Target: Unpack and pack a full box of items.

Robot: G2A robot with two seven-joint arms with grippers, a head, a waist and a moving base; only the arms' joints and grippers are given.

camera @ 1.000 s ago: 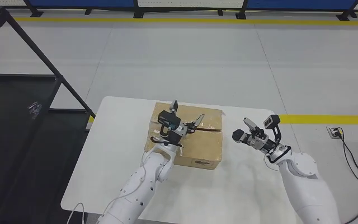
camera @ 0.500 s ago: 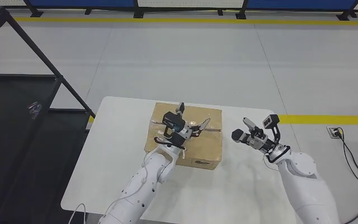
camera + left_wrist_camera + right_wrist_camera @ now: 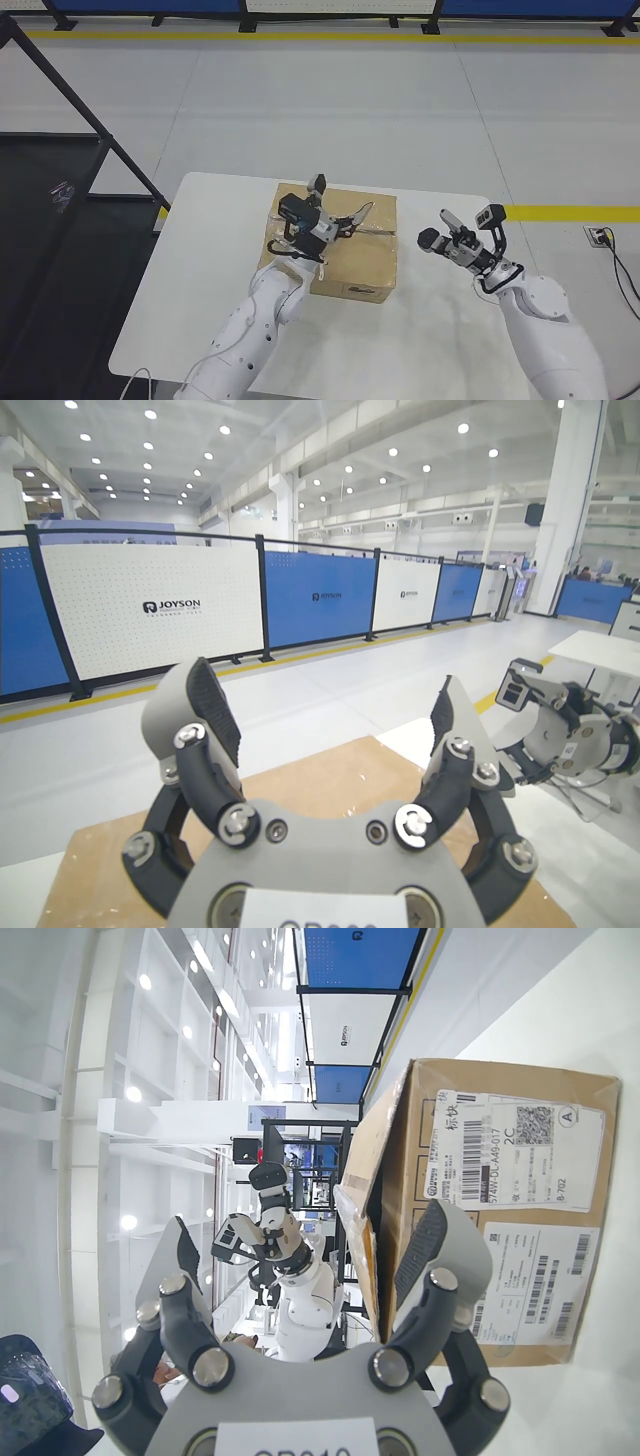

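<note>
A brown cardboard box (image 3: pixel 365 262) stands in the middle of the white table (image 3: pixel 205 265), its top taped along a seam. My left gripper (image 3: pixel 358 218) hovers just above the box top (image 3: pixel 325 770), open, with nothing between its fingers (image 3: pixel 215 720). My right gripper (image 3: pixel 437 228) is off the box's right side, a short gap away, open and empty too. In the right wrist view the box's labelled side (image 3: pixel 505 1208) faces the right gripper (image 3: pixel 305 1248), and a top flap (image 3: pixel 357 1208) stands slightly ajar with a dark gap under it.
White tabletop lies bare to the left of the box and along the front (image 3: pixel 330 340). A black frame (image 3: pixel 90 130) stands off the table's left side. The floor behind carries a yellow line (image 3: pixel 320 37).
The box top looked lifted at its right side a second ago and is still lifted now. My left gripper shifted slightly over the seam. The right arm barely moved.
</note>
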